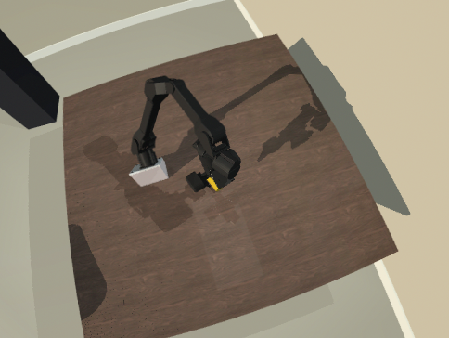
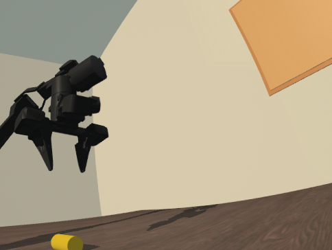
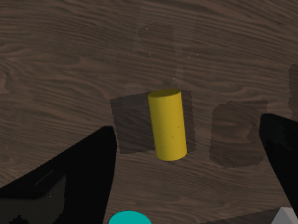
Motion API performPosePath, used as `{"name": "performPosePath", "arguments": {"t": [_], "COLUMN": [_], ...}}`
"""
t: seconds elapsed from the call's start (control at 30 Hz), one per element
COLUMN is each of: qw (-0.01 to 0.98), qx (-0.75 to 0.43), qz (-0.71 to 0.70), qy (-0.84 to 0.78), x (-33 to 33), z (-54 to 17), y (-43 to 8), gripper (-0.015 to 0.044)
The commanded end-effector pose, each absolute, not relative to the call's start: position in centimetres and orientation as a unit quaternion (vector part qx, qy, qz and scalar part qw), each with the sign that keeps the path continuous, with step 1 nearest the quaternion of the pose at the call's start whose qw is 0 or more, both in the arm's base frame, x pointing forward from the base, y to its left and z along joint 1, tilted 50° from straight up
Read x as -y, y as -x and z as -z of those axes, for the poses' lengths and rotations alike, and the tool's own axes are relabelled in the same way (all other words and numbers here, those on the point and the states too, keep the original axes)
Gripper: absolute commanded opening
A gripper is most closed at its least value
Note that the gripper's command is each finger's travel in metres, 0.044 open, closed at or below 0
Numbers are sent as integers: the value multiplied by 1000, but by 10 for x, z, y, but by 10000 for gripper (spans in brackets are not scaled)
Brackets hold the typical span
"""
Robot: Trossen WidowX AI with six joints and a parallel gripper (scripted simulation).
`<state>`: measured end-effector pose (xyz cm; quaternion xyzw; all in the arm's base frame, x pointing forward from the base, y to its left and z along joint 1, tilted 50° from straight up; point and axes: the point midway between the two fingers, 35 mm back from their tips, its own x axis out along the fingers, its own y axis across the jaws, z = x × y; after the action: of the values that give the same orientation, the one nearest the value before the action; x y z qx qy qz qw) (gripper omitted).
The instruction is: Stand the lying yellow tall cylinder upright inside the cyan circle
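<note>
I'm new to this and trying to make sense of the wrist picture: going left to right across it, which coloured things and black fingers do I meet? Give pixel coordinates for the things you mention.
Left black finger (image 3: 95,165) → cyan circle (image 3: 130,219) → yellow cylinder (image 3: 169,126) → right black finger (image 3: 284,145)

The brown wooden table (image 1: 297,223) (image 2: 274,220) (image 3: 60,65) carries a lying yellow cylinder (image 1: 212,184) (image 2: 66,242) (image 3: 168,126) and cyan circle (image 3: 130,218).

Brown wood-grain tabletop (image 1: 297,223) (image 2: 261,223) (image 3: 60,50), beige wall (image 2: 192,137), orange panel (image 2: 291,41), dark shadows across the wood

Black arm bent, wrist lowered, jaws (image 2: 66,170) pointing down, parted.
</note>
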<state>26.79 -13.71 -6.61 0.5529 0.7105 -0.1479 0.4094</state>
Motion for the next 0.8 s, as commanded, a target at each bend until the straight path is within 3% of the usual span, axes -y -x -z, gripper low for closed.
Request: {"name": "performPosePath", "arguments": {"t": [0.0, 0.23, 0.57, 0.73, 0.77], "qw": [381, 377, 377, 376, 376], "qx": [-732, -735, -735, -735, -735], "qz": [99, 93, 91, 91, 91], "qy": [-556, -556, -557, -557, -557], "x": [109, 103, 26, 21, 21], "z": [66, 67, 134, 138, 138], "y": [-264, -263, -254, -252, -252], "gripper": [309, 309, 309, 309, 283]}}
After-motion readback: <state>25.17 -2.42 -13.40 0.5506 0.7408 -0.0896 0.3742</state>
